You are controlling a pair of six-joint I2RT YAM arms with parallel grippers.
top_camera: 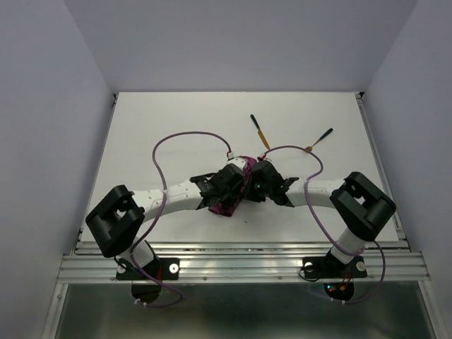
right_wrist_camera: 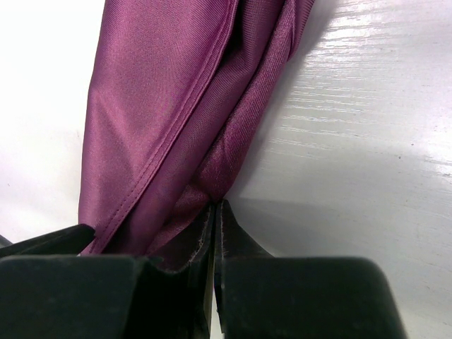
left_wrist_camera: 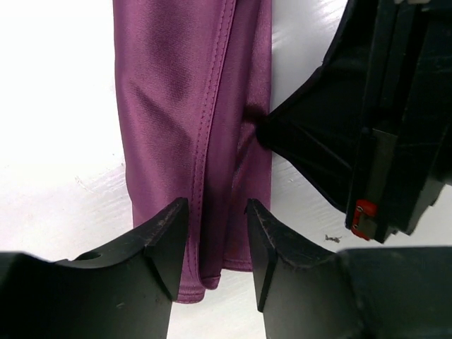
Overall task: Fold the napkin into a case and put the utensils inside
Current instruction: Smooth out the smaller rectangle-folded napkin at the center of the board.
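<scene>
White bench [top_camera: 176,127] lies under both arms, with pale walls around it. I see the napkin [left_wrist_camera: 183,106] near the middle of the bench, folded into a long narrow band with a stitched hem running along it. My left pincer [left_wrist_camera: 215,212] stands a little open at one end of this band. Its two fingers are on either side of the hem ridge, and I cannot tell if they touch the cloth. My right pincer [right_wrist_camera: 214,212] is almost fully closed and pinches the edge layers of the napkin. The two utensils [top_camera: 260,133] lie farther back on the bench, beyond both pincers, apart from each other.
</scene>
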